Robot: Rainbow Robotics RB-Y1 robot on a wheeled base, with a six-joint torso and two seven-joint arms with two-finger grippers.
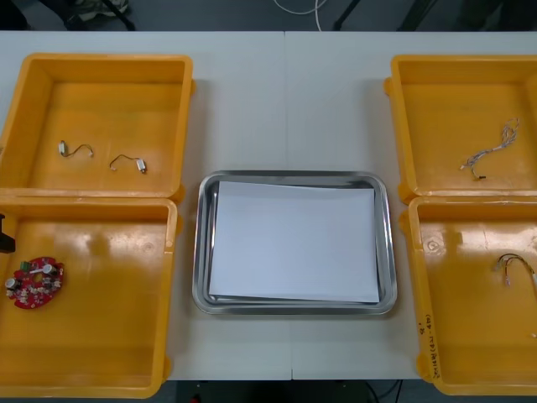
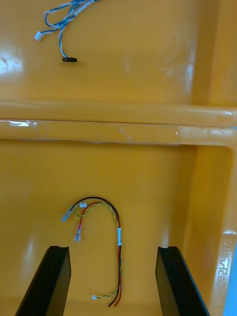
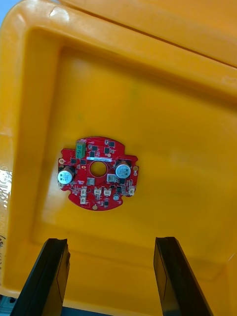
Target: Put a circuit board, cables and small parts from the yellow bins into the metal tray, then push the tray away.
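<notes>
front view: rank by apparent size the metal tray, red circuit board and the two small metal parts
1. metal tray
2. red circuit board
3. small metal parts, tied: the two look about alike

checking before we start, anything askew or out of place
Only the white sheet in the metal tray, slightly rotated against the rim. Left gripper over the circuit board, right gripper over the red and yellow cable, jaws open.
</notes>
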